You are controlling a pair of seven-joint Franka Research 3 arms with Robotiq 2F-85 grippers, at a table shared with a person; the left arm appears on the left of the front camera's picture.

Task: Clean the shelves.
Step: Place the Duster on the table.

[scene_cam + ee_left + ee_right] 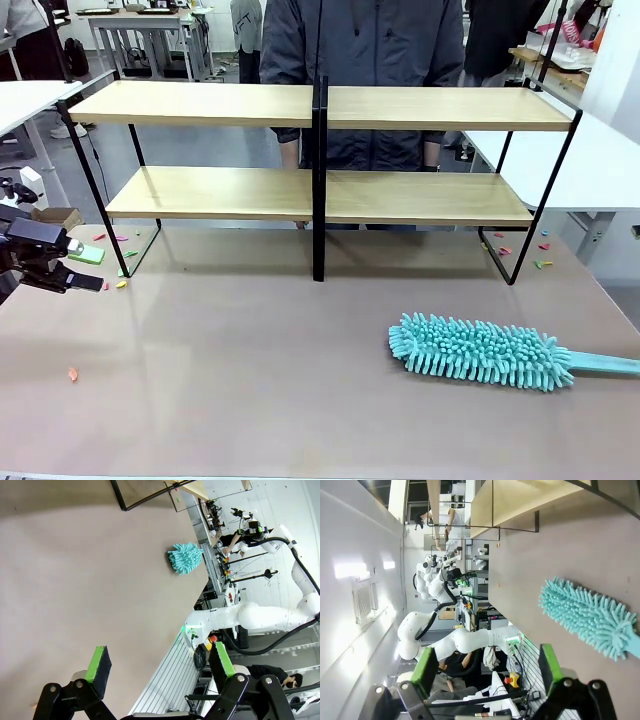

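The wide two-shelf light-wood rack (320, 150) stands at the table's far side. A fluffy teal duster (480, 350) lies near the right edge. The wrist views show both the left gripper (160, 667) and the right gripper (487, 667) wide open and empty.

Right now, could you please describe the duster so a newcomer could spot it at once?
Start at the shelves, then look to the table in front, toward its right edge. The duster lies flat there, the only fluffy teal thing, its handle pointing right.

the left claw (157, 667) hangs with its green-padded fingers spread wide above the bare brown tabletop (75, 580), a teal duster (185, 558) well beyond.
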